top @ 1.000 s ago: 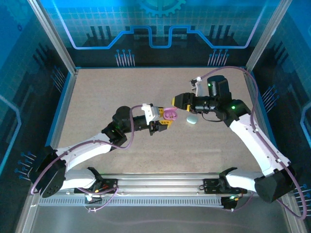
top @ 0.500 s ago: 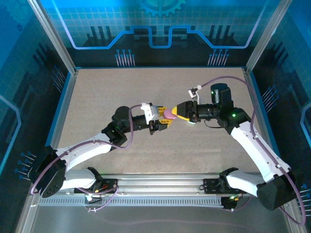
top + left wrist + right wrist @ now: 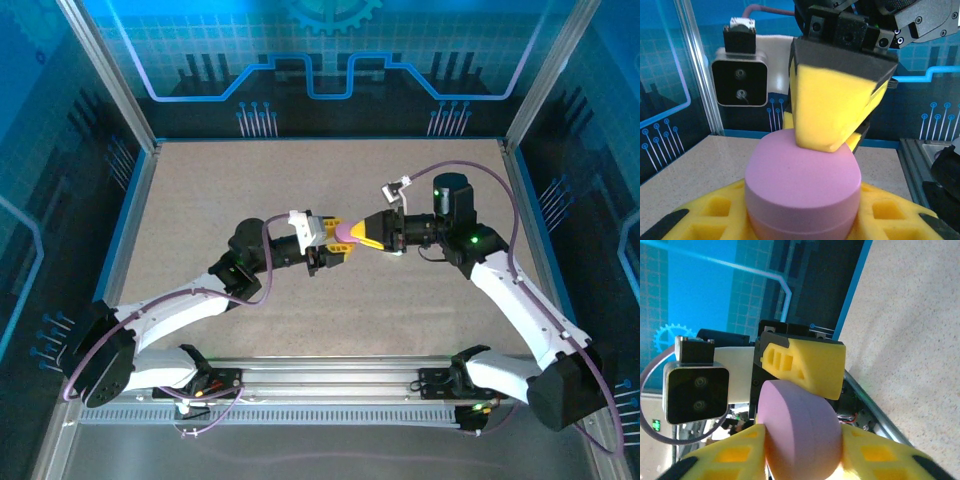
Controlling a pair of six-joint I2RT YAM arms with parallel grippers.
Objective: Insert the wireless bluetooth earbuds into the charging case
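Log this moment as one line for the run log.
left jaws: shut on pink case | right jaws: shut on pink case from the opposite side | phase: two-arm hold at mid-table

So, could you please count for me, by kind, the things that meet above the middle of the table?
pink charging case: 1
hands gripping it: 2 (left hand, right hand)
Total: 3

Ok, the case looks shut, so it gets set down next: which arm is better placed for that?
Probably right: the case sits well in both grippers, and the right gripper has just come in to take it.
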